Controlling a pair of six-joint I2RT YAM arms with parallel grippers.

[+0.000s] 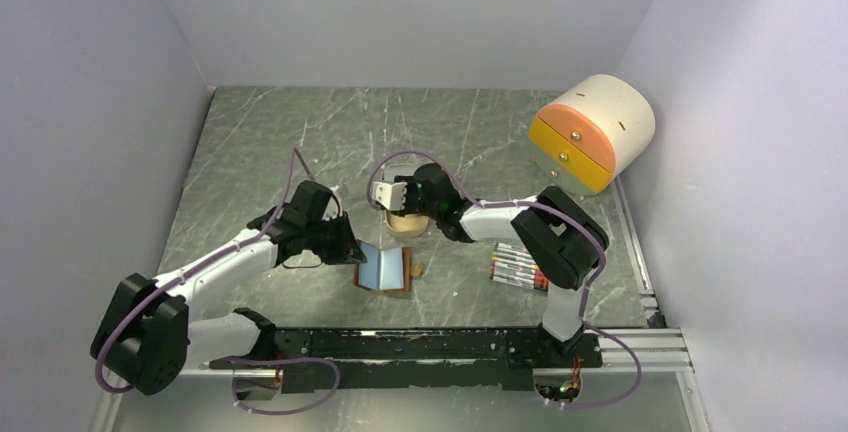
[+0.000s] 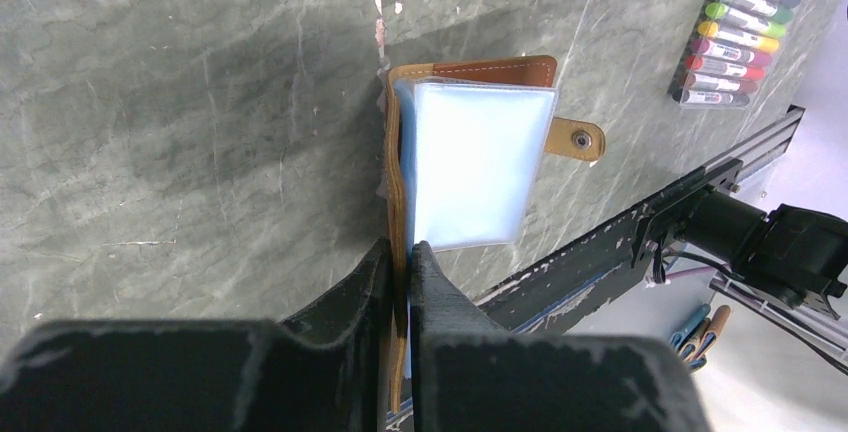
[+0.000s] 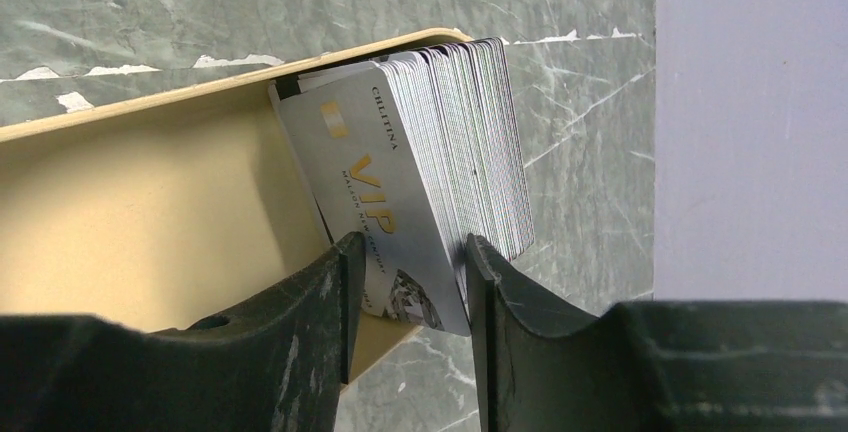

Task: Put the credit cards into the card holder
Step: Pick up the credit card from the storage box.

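Note:
The card holder point(image 2: 480, 167) lies open on the marble table, brown leather with pale blue plastic sleeves facing up and a snap tab point(image 2: 575, 139) at its side. My left gripper point(image 2: 402, 252) is shut on its upright leather flap; from above the card holder point(image 1: 385, 270) sits just right of that gripper point(image 1: 352, 252). A thick stack of grey-white credit cards point(image 3: 455, 142) stands on edge in a tan box point(image 3: 150, 202). My right gripper point(image 3: 410, 252) straddles the stack's front, open. The front grey card marked VIP point(image 3: 385, 202) slants across the gap between its fingers.
A row of coloured pens point(image 1: 515, 265) lies right of the card holder. A cream drum with orange and yellow drawers point(image 1: 592, 132) stands at the back right. The tan box point(image 1: 408, 222) sits under the right gripper point(image 1: 392, 195). A black rail point(image 1: 420, 347) runs along the near edge.

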